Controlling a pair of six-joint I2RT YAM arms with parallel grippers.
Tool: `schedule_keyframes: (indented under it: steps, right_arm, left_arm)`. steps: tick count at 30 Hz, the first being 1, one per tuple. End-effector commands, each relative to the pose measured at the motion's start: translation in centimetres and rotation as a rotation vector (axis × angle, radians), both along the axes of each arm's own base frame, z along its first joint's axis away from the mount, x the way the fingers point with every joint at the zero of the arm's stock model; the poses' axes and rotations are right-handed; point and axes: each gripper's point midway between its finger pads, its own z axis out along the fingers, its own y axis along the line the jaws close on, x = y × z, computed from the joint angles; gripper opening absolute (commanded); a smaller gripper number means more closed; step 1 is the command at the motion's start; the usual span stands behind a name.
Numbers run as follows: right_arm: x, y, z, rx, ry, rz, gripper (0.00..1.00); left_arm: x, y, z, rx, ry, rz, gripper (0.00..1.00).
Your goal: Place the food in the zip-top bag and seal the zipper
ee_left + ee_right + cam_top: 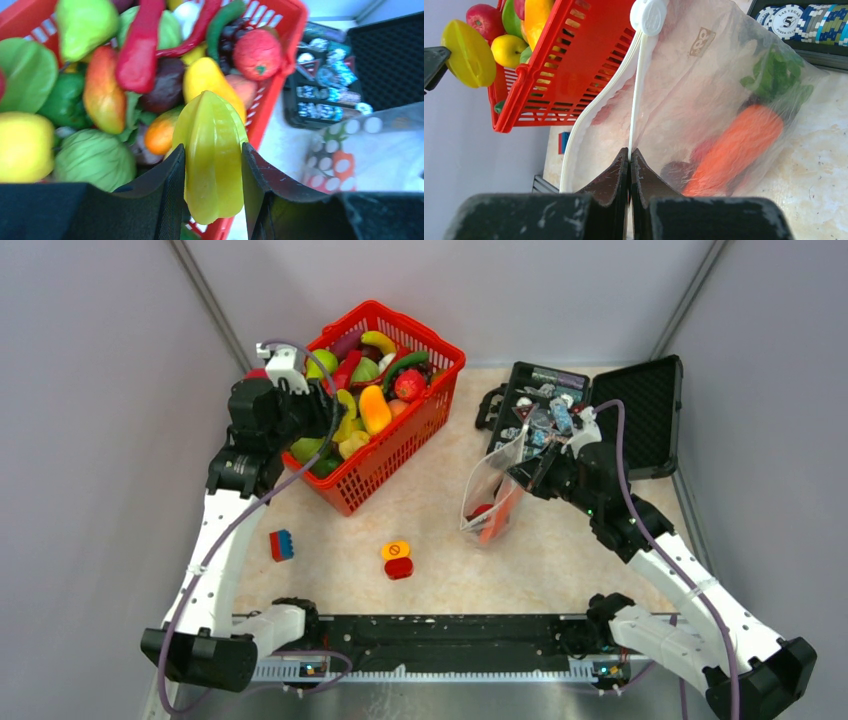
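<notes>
A red basket [385, 468] is seen at the far left of the tabletop [440, 530]. It is filled high with the food [375, 408]: glossy toy fruits and vegetables in green, yellow, orange, red and dark purple. At the far right a black case [640, 410] lies open, and poker chips [794, 20] are kept in it.

Between the two, the zip-top bag [490, 490] is held upright on the tabletop. It is clear and crinkly, with white dots on one face. An orange carrot [736, 142] with green leaves is lying inside it, and a dark red piece is seen beside the carrot. The zipper [636, 85] is a thin whitish strip with a white slider [649, 16] at its far end. Its two lips are parted, so the mouth is open.

The fingers of the right hand [629, 155] are pressed together, and one lip of the zipper is pinched between them. The left hand [212, 150] is partly spread, and a yellow-green star fruit [212, 130] is clamped between its fingers, over the basket.

A blue-and-red brick [282, 545] and an orange-and-red button block [397, 560] are lying on the tabletop in front of the basket.
</notes>
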Motion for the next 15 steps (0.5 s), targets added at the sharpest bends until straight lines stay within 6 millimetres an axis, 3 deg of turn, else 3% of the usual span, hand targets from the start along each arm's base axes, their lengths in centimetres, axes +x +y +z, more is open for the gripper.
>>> schedule_keyframes:
  steps: [1,8,15]
  right_arm:
    - [0.4,0.3,1.4,0.035,-0.050,0.005,0.00]
    - [0.6,0.4,1.5,0.037,-0.050,0.004,0.00]
    - [0.6,0.6,1.4,0.039,-0.045,0.012,0.00]
  left_arm:
    - [-1.7,-4.1,4.6,-0.164,-0.123,-0.217,0.08]
    - [-6.2,-10.6,7.9,-0.326,-0.206,-0.538,0.08]
    - [-8.6,-16.3,8.2,-0.368,-0.233,-0.725,0.09]
